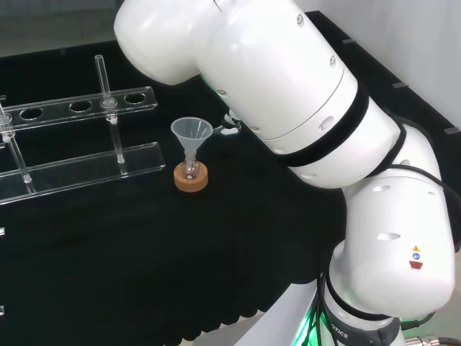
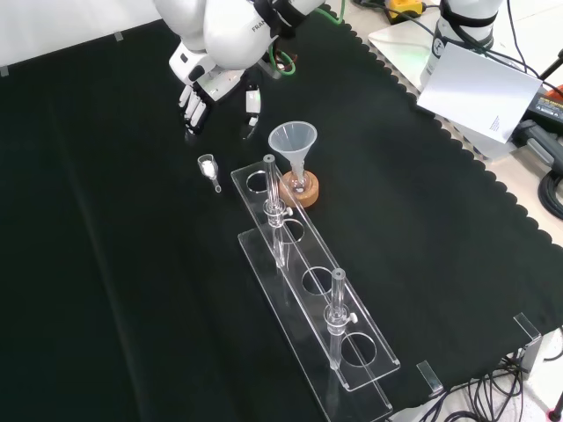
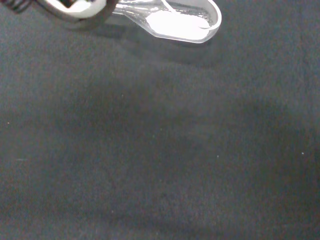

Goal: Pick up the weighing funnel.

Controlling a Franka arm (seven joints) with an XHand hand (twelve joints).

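Clear plastic tube rack [image 2: 299, 257], nearest me, ends just beside the small clear weighing funnel [image 2: 208, 165] lying on the black counter [image 2: 106, 264], white powder [image 3: 172, 23] inside. My black and white hand [image 2: 201, 83] hangs near it, fingers apart, empty; I judge a skewed grasp could spill that powder.

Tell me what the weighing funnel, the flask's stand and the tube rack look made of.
Weighing funnel: clear and glossy, glass or plastic, can't tell which; the cloth shows through it. Stand: cork by its look, matte tan and grainy. Rack: clear flat sheet with bright edges, probably acrylic.
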